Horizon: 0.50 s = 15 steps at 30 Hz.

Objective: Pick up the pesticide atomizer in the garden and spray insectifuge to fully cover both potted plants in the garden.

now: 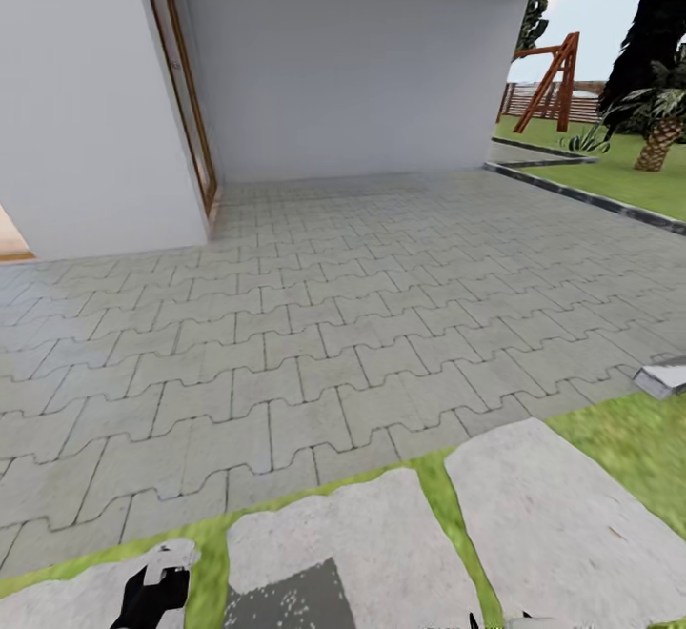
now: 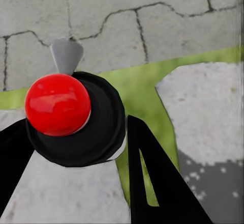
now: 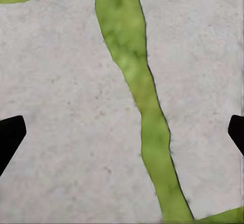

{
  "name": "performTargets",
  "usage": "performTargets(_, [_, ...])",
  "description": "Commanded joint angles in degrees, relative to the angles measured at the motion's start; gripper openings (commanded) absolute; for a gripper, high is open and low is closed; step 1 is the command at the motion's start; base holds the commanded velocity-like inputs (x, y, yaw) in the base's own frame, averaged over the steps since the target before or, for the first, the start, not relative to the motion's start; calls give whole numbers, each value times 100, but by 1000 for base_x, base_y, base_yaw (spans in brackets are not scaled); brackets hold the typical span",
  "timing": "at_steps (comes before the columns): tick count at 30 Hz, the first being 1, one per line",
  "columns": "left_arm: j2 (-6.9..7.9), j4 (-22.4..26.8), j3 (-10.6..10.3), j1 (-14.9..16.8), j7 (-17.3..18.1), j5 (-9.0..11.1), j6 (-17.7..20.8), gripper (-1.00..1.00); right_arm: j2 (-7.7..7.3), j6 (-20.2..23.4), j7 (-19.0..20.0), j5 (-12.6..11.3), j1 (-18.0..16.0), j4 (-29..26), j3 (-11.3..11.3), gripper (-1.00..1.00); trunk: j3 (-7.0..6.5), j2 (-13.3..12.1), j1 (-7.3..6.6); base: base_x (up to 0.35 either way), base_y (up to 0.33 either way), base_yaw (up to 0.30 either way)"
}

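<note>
My left gripper [image 2: 79, 130] is shut on the pesticide atomizer [image 2: 101, 124]. It has a round black body, a glossy red knob [image 2: 57, 104] and a grey nozzle [image 2: 66, 55], and a black finger presses on each side. In the head view the left gripper [image 1: 152, 593] sits at the bottom edge, over stepping stones. My right gripper [image 3: 122, 132] is open above a grey stone slab, with nothing between its fingers. The potted plants are out of view. The garden lawn [image 1: 634, 181] lies at the far right.
Grey interlocking paving [image 1: 314, 324] spreads ahead to white house walls [image 1: 353, 57] and a wood-framed door [image 1: 186, 86]. Large stepping stones [image 1: 553, 505] lie in grass close by. A wooden swing frame [image 1: 554, 76], a scaly palm [image 1: 659, 138], a spiky agave [image 1: 586, 140] and a slat fence stand far right.
</note>
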State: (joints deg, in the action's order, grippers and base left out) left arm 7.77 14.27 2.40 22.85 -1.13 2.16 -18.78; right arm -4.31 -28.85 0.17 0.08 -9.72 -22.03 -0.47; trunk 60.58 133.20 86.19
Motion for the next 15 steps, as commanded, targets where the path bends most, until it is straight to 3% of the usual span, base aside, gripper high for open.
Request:
performTargets(1, [7, -3, 7, -5, 1, 21, -19, -100, 0, -19, 1, -2, -4, 2, -5, 100, -2, 2, -1, 0, 0, -211])
performTargets(15, [21, -11, 7, -43, -10, 21, -20, -100, -9, -24, -8, -22, -4, 113, -14, 100, -70, 2, -1, 0, 0, -227])
